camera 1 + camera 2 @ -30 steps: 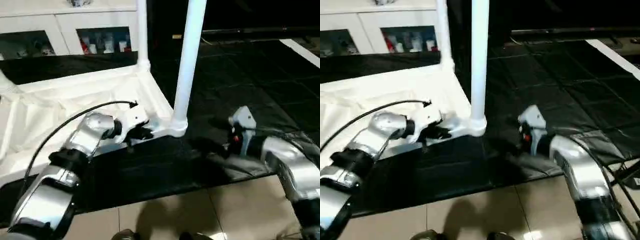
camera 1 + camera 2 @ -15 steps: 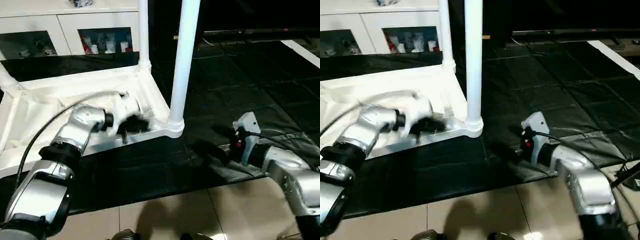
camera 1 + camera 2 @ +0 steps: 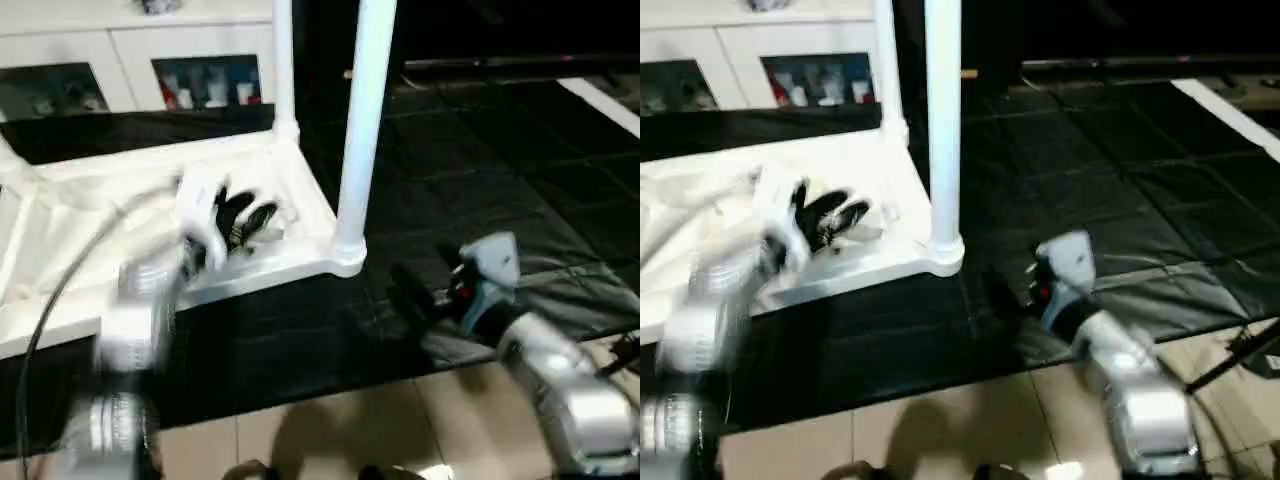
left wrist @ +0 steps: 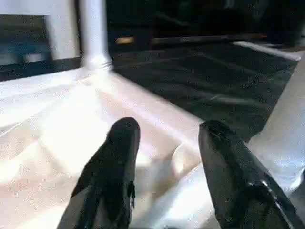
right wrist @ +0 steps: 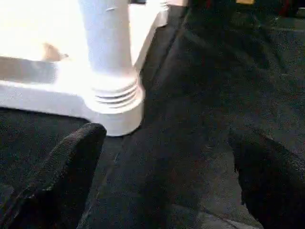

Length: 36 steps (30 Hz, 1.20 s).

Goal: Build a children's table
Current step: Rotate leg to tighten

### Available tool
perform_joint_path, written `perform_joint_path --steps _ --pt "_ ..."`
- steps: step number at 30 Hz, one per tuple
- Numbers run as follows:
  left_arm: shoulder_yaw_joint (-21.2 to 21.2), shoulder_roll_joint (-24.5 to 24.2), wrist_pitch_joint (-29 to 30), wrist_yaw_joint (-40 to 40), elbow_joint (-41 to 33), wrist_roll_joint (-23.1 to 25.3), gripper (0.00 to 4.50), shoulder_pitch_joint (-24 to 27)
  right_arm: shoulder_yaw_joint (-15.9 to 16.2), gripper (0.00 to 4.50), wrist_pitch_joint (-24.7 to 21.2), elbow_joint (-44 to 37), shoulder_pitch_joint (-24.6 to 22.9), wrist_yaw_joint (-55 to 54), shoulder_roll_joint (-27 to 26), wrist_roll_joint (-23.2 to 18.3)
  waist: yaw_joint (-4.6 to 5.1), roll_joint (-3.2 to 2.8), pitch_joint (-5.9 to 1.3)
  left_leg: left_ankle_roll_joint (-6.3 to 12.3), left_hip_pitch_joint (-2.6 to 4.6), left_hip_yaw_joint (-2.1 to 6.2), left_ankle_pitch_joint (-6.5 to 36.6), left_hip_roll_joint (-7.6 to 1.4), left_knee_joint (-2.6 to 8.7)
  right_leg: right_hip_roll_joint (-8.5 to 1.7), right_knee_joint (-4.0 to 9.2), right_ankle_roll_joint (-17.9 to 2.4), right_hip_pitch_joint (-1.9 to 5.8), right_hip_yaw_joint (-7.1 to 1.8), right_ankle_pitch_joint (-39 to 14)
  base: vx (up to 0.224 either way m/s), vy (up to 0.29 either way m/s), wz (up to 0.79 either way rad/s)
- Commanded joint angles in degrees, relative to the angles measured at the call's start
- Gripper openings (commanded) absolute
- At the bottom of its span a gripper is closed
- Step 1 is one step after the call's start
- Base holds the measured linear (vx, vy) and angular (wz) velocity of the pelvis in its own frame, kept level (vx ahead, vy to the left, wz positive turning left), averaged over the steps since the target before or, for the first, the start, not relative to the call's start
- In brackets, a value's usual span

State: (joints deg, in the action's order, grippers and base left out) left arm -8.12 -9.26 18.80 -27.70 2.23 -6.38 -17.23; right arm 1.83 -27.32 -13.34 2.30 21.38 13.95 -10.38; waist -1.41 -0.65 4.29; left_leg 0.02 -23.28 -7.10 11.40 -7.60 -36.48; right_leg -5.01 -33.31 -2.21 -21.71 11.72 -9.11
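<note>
Beige floor tiles (image 3: pixel 330 430) are running along the near edge of the scene, and beyond them a black mat (image 3: pixel 480 180) is covering the floor under the work. Nearest on the robot's right, the right gripper (image 5: pixel 167 181) is hovering low over the mat with its fingers (image 5: pixel 62 167) standing wide apart and nothing between them, pointing toward the near corner socket (image 5: pixel 114 102) and sitting just beside it, not touching. On the left, the left gripper (image 4: pixel 167 138) is hanging over the ribbed underside of the table top (image 3: pixel 90 220), which is lying upside down on the mat; its fingers (image 4: pixel 119 157) are parted and gripping nothing.

Judging by what is standing, the build is well along: the near leg (image 3: pixel 362 110) is rising upright from its socket, with moulded rings showing around its foot in the right wrist view. A second leg (image 3: pixel 283 60) is standing at the far corner. At the far left edge the base of what is probably a third leg (image 3: pixel 12 160) is showing. The remaining corner is falling outside the views, so a leg may still be missing, and the table is still waiting to be turned upright.

All leg tops are cut off by the upper edge. The left arm is badly smeared in the head views, so its pose is hard to read. Farthest back, a white cabinet (image 3: pixel 140 50) with glass doors is standing against the wall, its contents too small to name.
</note>
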Motion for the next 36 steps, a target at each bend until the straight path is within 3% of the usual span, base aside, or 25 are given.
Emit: perform_joint_path --steps 1,2,3,4,5,6,7,9,10,12,18,20,21,23,24,25,26,27,29,30,31,32,33,35,36 --pt "0.7 0.4 1.2 3.3 -5.1 2.3 2.59 3.3 0.0 4.50 0.2 -1.2 -0.1 -2.4 -1.2 0.9 1.39 -1.71 -3.34 0.93 0.81 10.41 32.2 -10.37 11.30 -2.16 -2.79 -4.0 2.67 -4.35 -13.7 0.029 -0.082 0.52" --pt "1.3 0.4 0.5 4.0 -6.7 2.9 2.59 5.5 -0.6 4.50 -0.7 -1.5 -0.3 -3.1 -2.0 0.2 1.85 -1.66 -2.79 0.48 1.83 12.18 37.6 -9.91 12.18 -0.62 -5.07 -4.4 1.46 -5.65 -13.3 0.019 -0.123 0.71" --pt "1.5 0.6 0.5 4.5 -7.9 2.8 2.62 7.1 -1.5 4.50 -2.0 -1.8 -0.5 -3.5 -3.0 -1.2 2.29 -1.26 -2.69 -0.79 4.66 9.89 37.1 -13.09 11.37 -0.25 -5.92 -4.8 -1.25 -7.74 -11.4 0.019 -0.123 0.71" --pt "1.7 0.8 1.3 5.7 -9.6 2.8 2.71 9.0 -1.5 4.50 -1.9 -2.2 -1.0 -3.8 -3.0 -0.7 2.96 -0.70 -3.02 1.35 4.17 9.93 33.7 -12.16 10.74 -0.64 -6.28 -4.2 -0.33 -8.80 -9.7 0.027 -0.189 0.60" --pt "1.9 1.0 2.1 6.4 -10.3 2.9 2.85 10.0 -1.7 4.50 -1.8 -2.4 -1.3 -4.3 -3.1 -0.5 1.97 -0.23 -3.37 4.98 3.53 6.87 26.8 -8.55 8.50 -1.82 -2.18 -8.0 -0.47 -10.68 -7.2 0.014 -0.247 0.25" --pt "2.2 1.6 4.4 7.9 -12.4 3.2 2.96 12.0 -2.0 4.50 -1.4 -2.7 -2.0 -5.4 -3.4 0.2 0.50 2.59 -3.58 5.37 0.86 0.53 16.7 -0.59 0.63 -5.30 4.57 -14.2 1.21 -12.39 -12.4 0.014 -0.247 0.25" --pt "2.2 1.6 4.4 7.9 -12.4 3.2 2.96 12.0 -2.0 4.50 -1.4 -2.7 -2.0 -5.4 -3.4 0.2 -1.02 3.37 -4.12 5.09 -0.16 -0.44 9.0 0.31 -2.01 -7.19 4.68 -11.7 3.31 -13.39 -15.2 0.027 -0.242 0.10" --pt "2.4 2.1 3.7 8.6 -15.6 4.1 2.96 14.7 -2.5 4.50 0.5 -2.8 -3.0 -6.7 -4.0 0.6 -3.48 3.27 -3.36 2.50 -0.74 -0.22 -0.4 -0.90 -0.15 -6.79 5.23 7.8 2.95 -13.75 -30.7 0.006 -0.200 -0.01" --pt "2.4 2.1 4.1 8.5 -16.0 4.2 2.96 15.1 -2.5 4.50 -0.1 -2.9 -3.2 -7.0 -4.1 0.6 -3.80 2.82 -3.52 2.10 -0.55 0.04 0.5 -1.58 0.76 -6.62 4.99 9.5 3.26 -13.75 -32.1 -0.034 -0.132 -0.01" --pt "2.4 2.0 4.8 8.7 -16.9 3.9 2.96 15.7 -2.3 4.50 -0.5 -2.9 -3.4 -7.3 -4.7 0.5 -3.10 1.58 -3.77 0.21 0.74 0.83 4.4 -3.91 4.25 -2.78 3.68 6.9 2.57 -10.59 -23.3 -0.034 -0.085 -0.03" --pt "1.1 1.6 5.4 10.1 -18.1 2.2 2.96 14.8 -2.3 4.50 -0.7 -3.2 -3.5 -9.5 -5.3 1.4 -1.79 0.52 -3.34 -1.69 3.25 0.99 18.0 -6.48 6.41 -3.29 4.07 -3.7 2.40 -9.93 -24.8 -0.006 -0.008 0.00" --pt "1.2 1.4 5.6 10.1 -18.2 2.2 2.96 14.7 -2.5 4.50 -0.9 -3.3 -3.6 -9.5 -5.3 1.1 -1.54 0.62 -2.93 -3.06 4.08 0.88 24.6 -6.03 6.55 -3.42 4.86 -2.7 2.47 -9.68 -32.5 -0.011 0.056 -0.03" --pt "1.2 1.3 5.7 10.1 -18.2 2.3 2.96 14.6 -2.7 4.50 -0.9 -3.3 -3.5 -9.6 -5.4 0.9 -0.86 0.27 -1.98 -4.60 6.32 1.09 34.4 -5.62 6.33 -3.07 6.84 -0.1 1.83 -8.48 -43.1 -0.016 0.060 -0.05" --pt "1.1 1.4 6.0 10.2 -18.0 2.2 2.96 14.2 -3.3 4.50 -1.6 -3.3 -3.2 -10.2 -5.6 0.9 -0.18 -0.28 -1.56 -5.11 8.02 1.52 40.3 -5.75 6.35 -2.13 7.60 0.8 2.00 -6.76 -45.0 0.014 0.066 -0.10" --pt "1.1 1.5 6.1 10.5 -17.7 2.2 2.96 14.2 -4.1 4.50 -1.9 -2.9 -2.6 -11.9 -5.9 1.6 1.04 -1.10 -1.10 -5.91 7.38 2.71 50.3 -7.96 10.00 -0.36 3.55 0.1 4.47 -5.28 -36.0 0.032 0.069 -0.13" --pt "1.1 1.4 6.1 10.5 -17.6 2.1 2.96 14.3 -4.3 4.50 -1.6 -2.7 -2.4 -12.4 -6.0 1.9 0.86 -1.71 -2.03 -6.03 5.83 2.78 54.5 -9.17 13.28 0.04 -3.83 -0.8 7.28 -5.86 -22.4 0.002 0.055 -0.18" --pt "1.2 1.4 6.2 10.6 -17.6 2.1 2.96 14.4 -4.9 4.50 -1.2 -2.7 -2.2 -13.0 -6.4 1.7 0.87 -1.19 -1.76 -5.44 6.19 2.73 55.2 -9.29 13.70 0.05 -4.59 -0.6 6.42 -6.65 -19.4 0.000 0.000 0.00" --pt "1.2 1.4 6.2 10.7 -17.6 2.1 2.96 14.4 -5.3 4.50 -0.9 -2.8 -2.1 -13.4 -6.7 1.5 1.33 0.58 -1.86 -4.46 8.25 1.62 50.7 -7.05 10.48 -1.88 0.78 -1.9 4.14 -9.00 -26.9 0.000 0.000 0.00" --pt "1.2 1.4 6.5 10.8 -17.6 1.8 2.96 14.4 -5.9 4.50 -0.9 -2.9 -2.0 -13.4 -7.1 0.6 0.68 1.49 -1.27 -3.14 8.04 -1.12 34.6 -2.45 2.26 -6.44 8.51 -0.3 3.06 -10.55 -55.3 0.103 -0.042 -0.08" --pt "1.1 1.3 6.7 11.0 -17.8 1.4 2.96 14.3 -5.6 4.50 -0.9 -2.8 -1.9 -13.0 -6.8 0.7 -0.91 1.83 -2.98 0.96 1.36 0.33 9.6 -2.61 -3.24 -11.06 8.72 -0.3 9.17 -14.52 -61.8 0.119 -0.033 -0.16" --pt "1.0 1.2 6.9 11.0 -17.8 1.2 2.96 14.2 -5.3 4.50 -0.7 -2.8 -1.8 -12.8 -6.6 1.0 -1.14 2.52 -2.86 1.38 0.12 0.68 8.4 -2.67 -2.74 -10.00 8.03 -1.3 9.48 -14.43 -57.5 0.131 0.006 -0.18" --pt "1.0 1.2 6.9 11.0 -17.9 1.1 2.96 14.1 -4.8 4.50 -0.6 -2.8 -1.9 -12.4 -6.2 1.3 -1.07 1.55 -3.58 1.47 0.08 0.72 6.2 -2.75 -0.31 -6.77 6.59 -4.2 9.66 -12.17 -47.7 0.108 0.023 0.00" --pt "1.0 1.2 7.0 11.0 -17.9 1.0 2.96 14.1 -4.6 4.50 -0.6 -2.8 -2.0 -12.3 -6.0 1.4 -0.62 0.47 -3.81 2.20 1.63 0.07 3.7 -3.11 2.74 -3.65 6.07 -6.5 8.88 -9.52 -38.0 0.108 0.023 0.00" --pt "1.0 1.1 7.0 11.1 -17.8 0.8 2.96 14.0 -4.3 4.50 -0.8 -2.9 -2.0 -12.2 -5.9 1.4 0.39 -0.59 -3.71 2.92 3.01 1.39 7.5 -4.83 5.34 -0.63 3.99 -6.4 7.60 -8.14 -29.3 0.163 0.057 0.04" --pt "1.1 1.0 7.1 11.1 -17.8 0.6 2.96 13.9 -3.4 4.50 -1.4 -3.3 -2.1 -11.9 -5.1 2.2 3.24 -2.13 -4.48 7.80 10.78 6.86 16.0 -10.02 8.10 0.64 -2.49 -7.1 2.35 -6.85 -16.3 0.192 0.057 0.05"
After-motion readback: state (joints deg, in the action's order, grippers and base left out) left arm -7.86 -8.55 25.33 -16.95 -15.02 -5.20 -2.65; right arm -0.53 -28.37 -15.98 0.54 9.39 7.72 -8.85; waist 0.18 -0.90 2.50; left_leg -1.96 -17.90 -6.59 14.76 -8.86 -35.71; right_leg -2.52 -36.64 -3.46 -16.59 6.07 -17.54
